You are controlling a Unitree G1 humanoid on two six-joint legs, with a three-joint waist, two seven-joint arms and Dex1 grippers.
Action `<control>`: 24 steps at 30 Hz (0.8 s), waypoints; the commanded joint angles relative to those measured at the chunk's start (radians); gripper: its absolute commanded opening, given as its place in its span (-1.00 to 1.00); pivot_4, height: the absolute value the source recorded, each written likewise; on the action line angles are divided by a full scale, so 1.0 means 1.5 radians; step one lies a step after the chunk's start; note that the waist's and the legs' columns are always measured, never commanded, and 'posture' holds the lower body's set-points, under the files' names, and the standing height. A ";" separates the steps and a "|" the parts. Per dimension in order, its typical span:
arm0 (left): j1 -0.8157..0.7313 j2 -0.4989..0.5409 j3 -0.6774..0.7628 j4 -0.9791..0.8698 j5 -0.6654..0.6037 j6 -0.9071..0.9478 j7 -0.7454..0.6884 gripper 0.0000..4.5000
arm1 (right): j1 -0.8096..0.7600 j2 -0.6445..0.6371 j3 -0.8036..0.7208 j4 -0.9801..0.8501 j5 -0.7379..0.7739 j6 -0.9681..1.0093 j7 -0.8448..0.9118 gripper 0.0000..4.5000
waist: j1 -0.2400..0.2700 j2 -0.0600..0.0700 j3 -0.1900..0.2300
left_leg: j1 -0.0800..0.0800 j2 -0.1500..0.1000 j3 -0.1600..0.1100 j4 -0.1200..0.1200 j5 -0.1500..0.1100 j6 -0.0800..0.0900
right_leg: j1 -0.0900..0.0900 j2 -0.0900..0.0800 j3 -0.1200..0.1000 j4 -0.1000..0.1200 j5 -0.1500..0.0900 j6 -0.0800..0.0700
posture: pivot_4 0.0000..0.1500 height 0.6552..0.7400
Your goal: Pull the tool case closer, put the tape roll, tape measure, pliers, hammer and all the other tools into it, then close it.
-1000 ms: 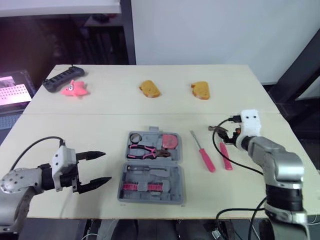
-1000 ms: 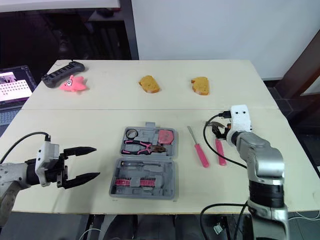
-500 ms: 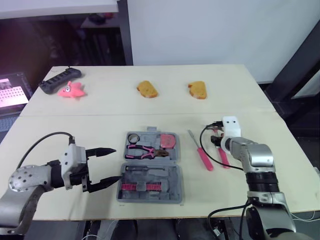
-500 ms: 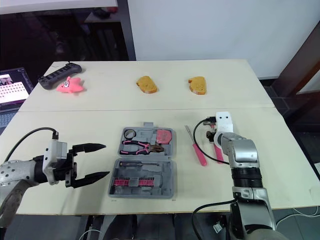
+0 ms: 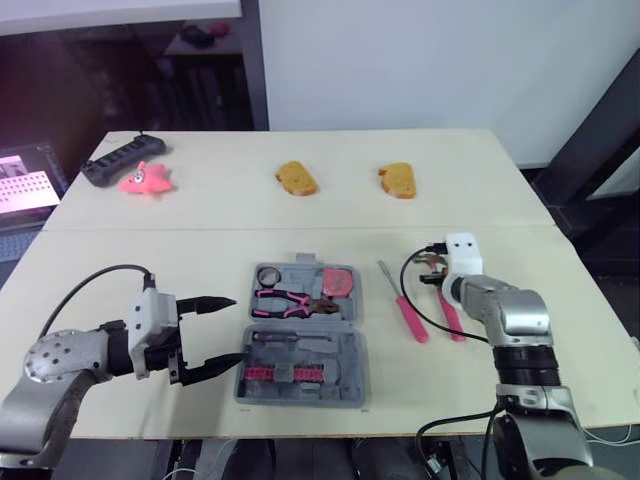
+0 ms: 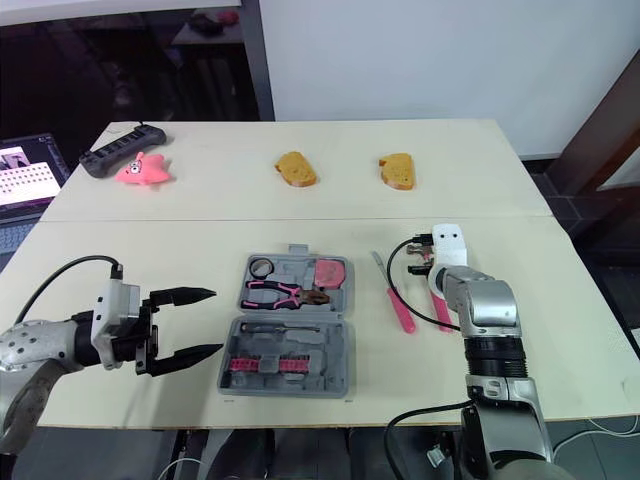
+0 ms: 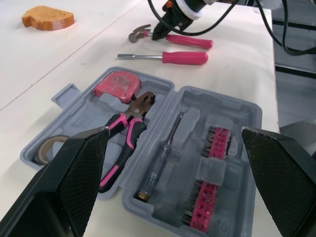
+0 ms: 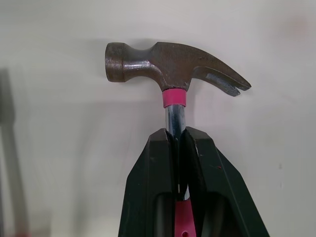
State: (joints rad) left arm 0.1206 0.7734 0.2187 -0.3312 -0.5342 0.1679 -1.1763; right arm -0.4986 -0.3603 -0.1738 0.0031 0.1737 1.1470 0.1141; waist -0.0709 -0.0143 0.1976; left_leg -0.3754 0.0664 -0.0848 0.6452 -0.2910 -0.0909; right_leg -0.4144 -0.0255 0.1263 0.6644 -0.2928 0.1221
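Observation:
The grey tool case (image 5: 300, 335) lies open at the table's front, holding a tape roll (image 5: 268, 275), pink pliers (image 5: 295, 300), a red tape measure (image 5: 340, 282) and pink bits. To its right on the table lie a pink screwdriver (image 5: 405, 305) and a pink-handled hammer (image 5: 449, 318). My right gripper (image 8: 178, 136) is shut on the hammer's metal neck just below the head (image 8: 170, 64), and the hammer still rests on the table. My left gripper (image 5: 238, 330) stands open just left of the case, holding nothing.
Two orange bread-shaped pieces (image 5: 298, 178) (image 5: 400, 180) sit at the back middle. A pink toy (image 5: 148, 178) and a black power strip (image 5: 120, 160) lie at the back left. A laptop (image 5: 25, 180) stands off the table's left edge.
My right gripper has gone from open to shut on the hammer's neck. My left gripper has drawn a little closer to the case, still open.

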 commanded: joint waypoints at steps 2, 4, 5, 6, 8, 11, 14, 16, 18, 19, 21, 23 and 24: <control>-0.011 0.006 0.007 0.003 -0.006 -0.006 -0.005 1.00 | -0.021 -0.011 -0.053 -0.246 0.064 0.173 0.026 -0.99 | -0.001 0.002 0.001 | 0.000 0.000 0.000 0.000 0.000 0.000 | -0.001 0.000 0.000 0.000 0.000 0.000 | 1.00 1.00; -0.015 0.009 0.006 0.009 -0.007 -0.005 -0.010 1.00 | -0.017 0.003 -0.080 -0.346 0.093 0.269 0.035 -0.99 | -0.001 0.002 0.001 | 0.000 0.000 0.000 -0.001 0.000 0.000 | -0.001 0.000 0.000 0.000 0.000 0.000 | 1.00 1.00; -0.018 0.009 0.005 0.014 -0.007 -0.005 -0.012 1.00 | -0.003 0.009 -0.085 -0.392 0.114 0.296 0.037 -0.99 | 0.000 0.002 0.001 | 0.000 0.000 0.000 -0.001 0.000 0.000 | -0.001 0.000 0.000 0.000 0.000 0.000 | 1.00 1.00; -0.021 0.010 0.004 0.018 -0.006 -0.005 -0.015 1.00 | 0.015 0.020 -0.087 -0.431 0.131 0.308 0.033 -0.99 | 0.001 0.002 0.001 | 0.000 0.000 -0.001 -0.001 0.000 0.000 | -0.001 0.000 0.000 0.000 0.000 0.000 | 1.00 1.00; -0.028 0.010 0.001 0.028 -0.004 -0.007 -0.020 1.00 | 0.062 0.041 -0.077 -0.494 0.163 0.312 0.014 -0.99 | 0.002 0.001 0.001 | 0.000 0.000 -0.001 -0.001 0.000 0.000 | -0.001 0.000 0.000 0.000 0.000 0.000 | 1.00 1.00; -0.041 0.010 -0.008 0.041 -0.002 -0.008 -0.028 1.00 | 0.134 0.097 -0.057 -0.575 0.186 0.312 -0.034 -0.99 | 0.001 0.002 0.001 | -0.001 0.000 -0.001 -0.001 0.000 0.000 | -0.001 0.000 0.000 0.000 0.000 0.000 | 1.00 1.00; -0.050 0.011 -0.011 0.046 -0.004 -0.005 -0.034 1.00 | 0.205 0.112 -0.013 -0.623 0.188 0.312 -0.070 -0.99 | 0.000 0.002 0.001 | -0.001 0.000 0.000 -0.001 0.000 0.000 | -0.002 0.000 0.000 0.000 -0.001 0.000 | 1.00 1.00; -0.053 0.013 -0.011 0.049 -0.004 -0.006 -0.039 1.00 | 0.239 0.131 0.005 -0.643 0.191 0.312 -0.086 -0.99 | 0.000 0.001 0.001 | -0.001 0.000 0.000 -0.001 0.000 0.000 | -0.002 0.000 0.000 0.000 -0.001 0.000 | 1.00 1.00; -0.055 0.015 -0.011 0.051 -0.006 -0.005 -0.044 1.00 | 0.264 0.137 0.024 -0.653 0.190 0.312 -0.097 -0.99 | -0.001 0.002 0.001 | -0.001 0.000 0.000 -0.001 0.000 0.000 | -0.003 0.000 0.000 0.000 -0.001 0.000 | 1.00 1.00; -0.055 0.017 -0.010 0.051 -0.007 -0.003 -0.048 1.00 | 0.278 0.140 0.039 -0.656 0.190 0.312 -0.100 -0.99 | -0.001 0.002 0.001 | -0.001 0.000 0.000 -0.001 0.000 0.000 | -0.003 0.000 0.000 0.000 -0.001 0.000 | 1.00 1.00; -0.055 0.019 -0.009 0.050 -0.010 -0.001 -0.053 1.00 | 0.298 0.142 0.060 -0.657 0.186 0.312 -0.105 -0.99 | 0.000 0.002 0.001 | -0.002 0.000 0.000 -0.001 0.000 0.000 | -0.003 0.000 0.000 0.000 -0.001 -0.001 | 1.00 1.00; -0.053 0.021 -0.010 0.048 -0.009 -0.002 -0.057 1.00 | 0.320 0.147 0.087 -0.638 0.175 0.312 -0.109 -0.99 | 0.000 0.001 0.001 | -0.002 0.000 0.000 -0.001 0.000 0.000 | -0.003 0.000 0.000 0.000 -0.001 -0.001 | 1.00 1.00; -0.053 0.022 -0.009 0.046 -0.010 -0.001 -0.058 1.00 | 0.325 0.148 0.095 -0.626 0.165 0.312 -0.112 -0.99 | 0.000 0.001 0.001 | -0.002 0.000 0.000 -0.001 0.000 0.000 | -0.003 0.000 0.000 0.000 -0.001 -0.001 | 1.00 1.00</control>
State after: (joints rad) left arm 0.0411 0.7945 0.1949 -0.2465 -0.5350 0.1691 -1.2570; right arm -0.0273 -0.1533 -0.0526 -0.9334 0.4344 1.6075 -0.0449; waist -0.0709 -0.0122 0.1989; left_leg -0.3778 0.0665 -0.0846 0.6431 -0.2909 -0.0911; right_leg -0.4190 -0.0254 0.1267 0.6638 -0.2952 0.1194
